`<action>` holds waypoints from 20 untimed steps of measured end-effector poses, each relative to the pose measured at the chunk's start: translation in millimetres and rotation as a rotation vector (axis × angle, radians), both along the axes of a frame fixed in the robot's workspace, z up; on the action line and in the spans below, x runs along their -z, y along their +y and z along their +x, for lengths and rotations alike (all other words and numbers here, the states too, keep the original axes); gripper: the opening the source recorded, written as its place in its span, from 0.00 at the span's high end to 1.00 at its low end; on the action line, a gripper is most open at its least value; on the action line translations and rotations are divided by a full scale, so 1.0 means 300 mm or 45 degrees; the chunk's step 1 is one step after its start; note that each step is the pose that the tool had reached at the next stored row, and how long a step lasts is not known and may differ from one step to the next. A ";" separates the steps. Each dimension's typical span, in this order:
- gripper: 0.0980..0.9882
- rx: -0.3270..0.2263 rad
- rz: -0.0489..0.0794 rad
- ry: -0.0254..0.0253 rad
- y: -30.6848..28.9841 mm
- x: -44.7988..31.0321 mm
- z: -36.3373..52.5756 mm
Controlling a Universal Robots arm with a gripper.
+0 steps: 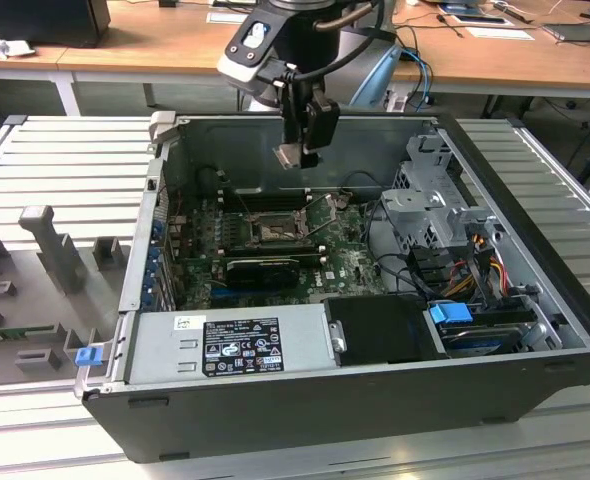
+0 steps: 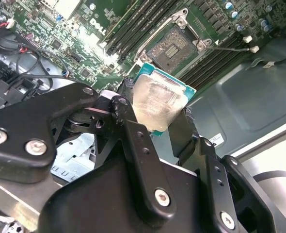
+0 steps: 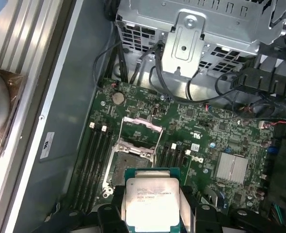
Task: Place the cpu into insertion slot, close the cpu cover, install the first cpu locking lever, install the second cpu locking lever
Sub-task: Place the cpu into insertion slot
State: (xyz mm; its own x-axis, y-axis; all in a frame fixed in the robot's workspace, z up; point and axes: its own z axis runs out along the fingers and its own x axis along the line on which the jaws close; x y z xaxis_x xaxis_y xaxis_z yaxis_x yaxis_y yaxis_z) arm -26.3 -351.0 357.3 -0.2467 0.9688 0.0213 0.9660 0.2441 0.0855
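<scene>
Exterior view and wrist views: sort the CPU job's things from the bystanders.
Job: gripper, holding the cpu above the board; insertion slot, unfilled; cpu cover, open.
Bystanders: power supply; drive cage; RAM slots.

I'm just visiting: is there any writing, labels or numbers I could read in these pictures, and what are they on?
Nothing can be quoted with confidence.
On the cpu, held in the tool: several printed lines, too small to read.
On the power supply label: print too small to read.
On the case wall sticker: unreadable.
On the green board: a white logo, a brand mark, left unquoted.
</scene>
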 end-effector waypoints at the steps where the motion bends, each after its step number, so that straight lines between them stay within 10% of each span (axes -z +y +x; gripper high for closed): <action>1: 0.52 0.013 0.000 0.0002 0.000 0.000 0.000; 20: 0.52 0.138 -0.002 0.0010 0.000 0.032 0.000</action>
State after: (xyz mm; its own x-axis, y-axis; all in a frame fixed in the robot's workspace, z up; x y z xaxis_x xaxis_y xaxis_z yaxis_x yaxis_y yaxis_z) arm -26.3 -351.1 347.9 -0.1405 0.9899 0.0195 0.9868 0.1384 0.0844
